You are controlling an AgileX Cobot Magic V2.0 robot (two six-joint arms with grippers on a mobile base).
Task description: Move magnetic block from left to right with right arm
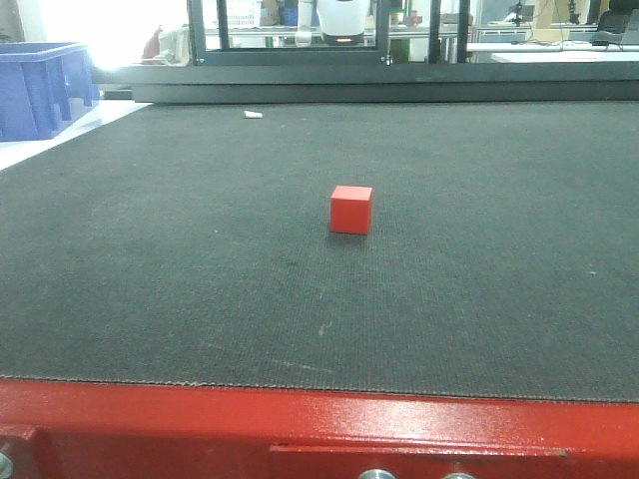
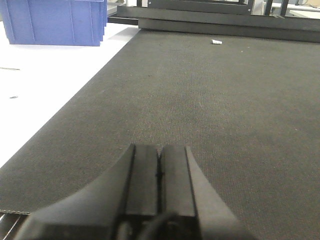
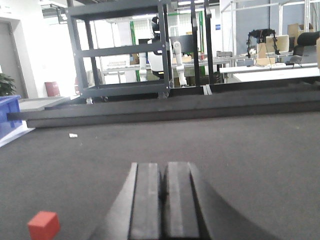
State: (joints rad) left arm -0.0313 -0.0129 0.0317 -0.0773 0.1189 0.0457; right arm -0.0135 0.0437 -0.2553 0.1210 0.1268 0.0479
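Left black end effector (image 2: pixel 159 152): fingers together, empty. Small matte red cube (image 1: pixel 351 210) sits mid-frame on the dark woven counter (image 1: pixel 150 259), ungrasped. Right black end effector (image 3: pixel 163 167): together, empty; cube lower left of its view. Approach, grasp and transfer all remain.

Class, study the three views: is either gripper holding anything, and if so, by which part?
Nothing is held. The left gripper and right gripper are both shut on nothing; the block sits alone on the mat.
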